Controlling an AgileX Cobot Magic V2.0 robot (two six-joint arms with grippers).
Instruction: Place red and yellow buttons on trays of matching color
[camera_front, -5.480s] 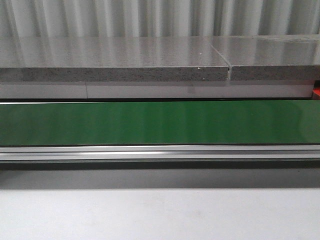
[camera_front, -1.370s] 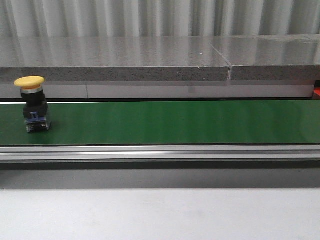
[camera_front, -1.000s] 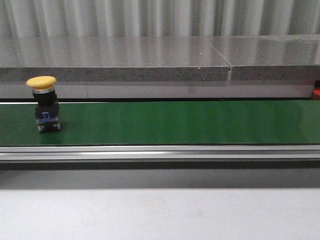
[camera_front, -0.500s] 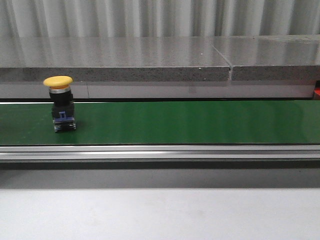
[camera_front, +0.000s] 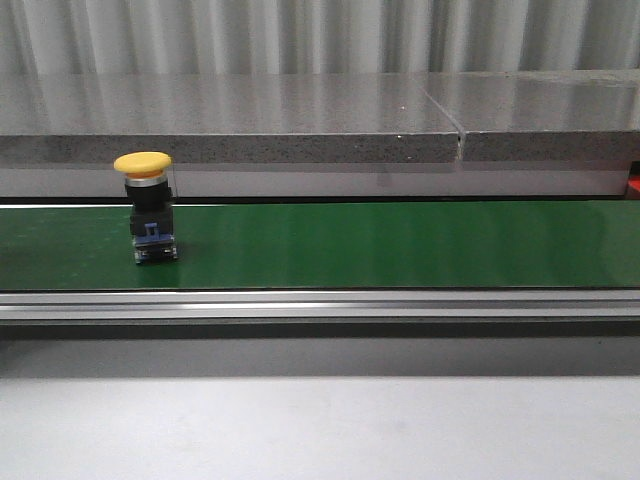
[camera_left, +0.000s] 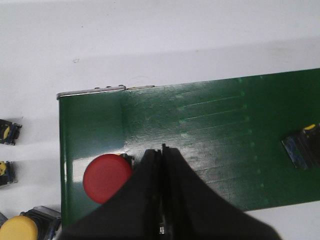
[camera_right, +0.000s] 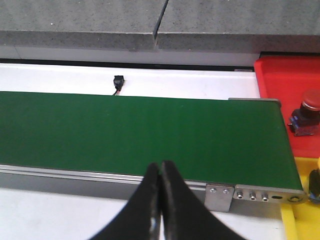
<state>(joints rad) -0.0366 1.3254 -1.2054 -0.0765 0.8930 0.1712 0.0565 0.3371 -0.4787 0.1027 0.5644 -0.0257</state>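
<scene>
On green conveyor belt (camera_front: 400, 245): yellow button (camera_front: 147, 205) upright; no gripper in front view; red tray (camera_right: 285, 80) cropped.

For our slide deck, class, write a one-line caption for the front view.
A yellow button stands upright on the left part of the green belt, with no gripper in sight.

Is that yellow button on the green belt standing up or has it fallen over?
Upright: the yellow button stands on its base, cap on top.
</scene>
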